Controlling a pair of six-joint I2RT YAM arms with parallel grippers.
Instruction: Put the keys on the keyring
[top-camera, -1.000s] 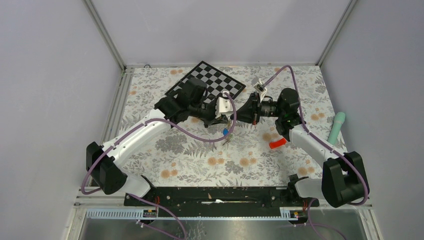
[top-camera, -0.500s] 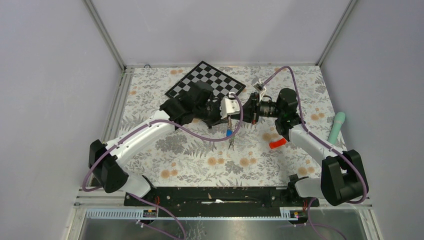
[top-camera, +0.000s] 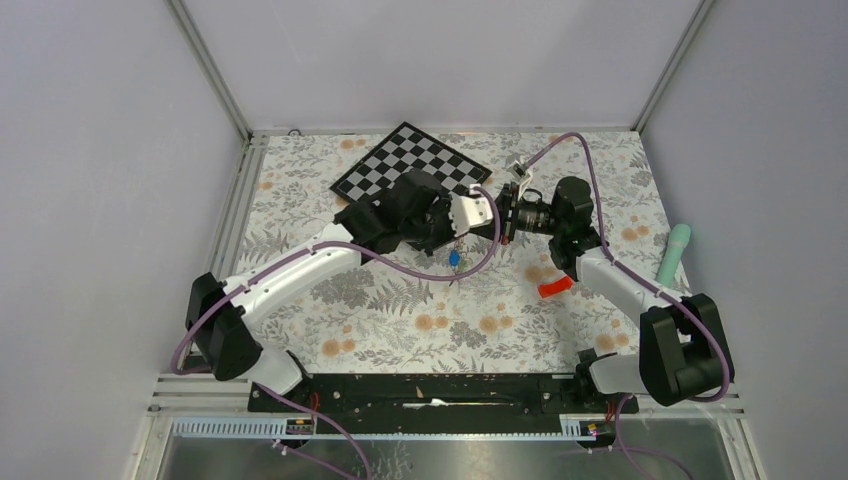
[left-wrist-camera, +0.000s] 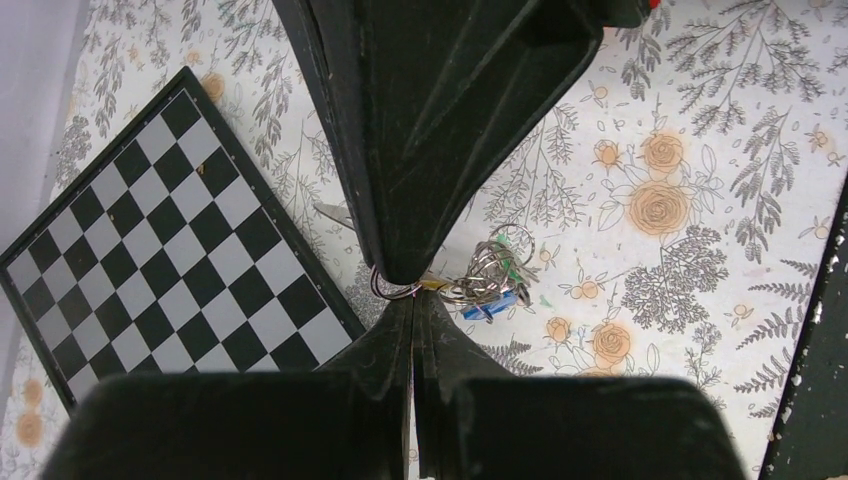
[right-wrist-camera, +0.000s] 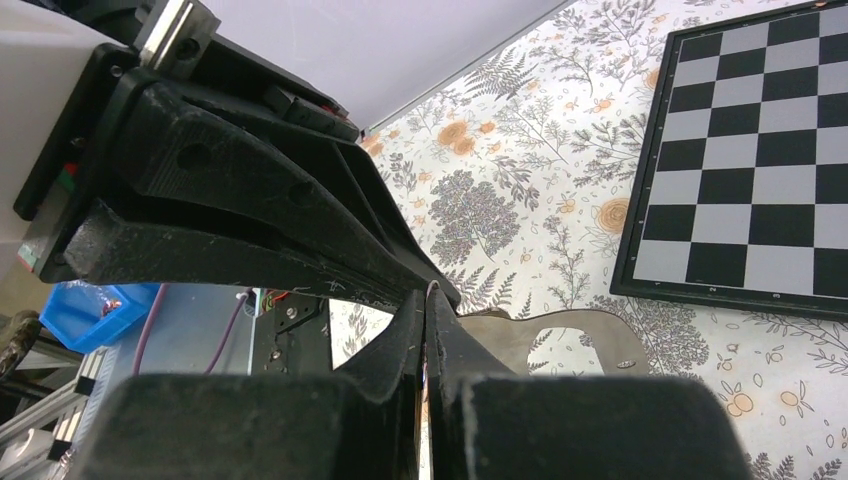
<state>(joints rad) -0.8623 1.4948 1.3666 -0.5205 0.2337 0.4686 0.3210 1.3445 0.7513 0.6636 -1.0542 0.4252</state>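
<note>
Black fingers of the left gripper and the right gripper meet tip to tip just off the near right corner of the checkerboard. Both are clamped shut on the thin wire loop from which the keys dangle, the blue tag lowest.

A second ago this meeting point sat further from the checkerboard. The left arm has since pushed forward and the right has come down a little. The pair now hangs closer to that corner, and the dangling bunch has swung in with them and sits a little lower.

A flat grey metal piece with a loop-shaped end hangs in the air at the gripper tips, together with the keys.

The bunch moves along with the grey metal piece. Threading is not yet done.
</note>
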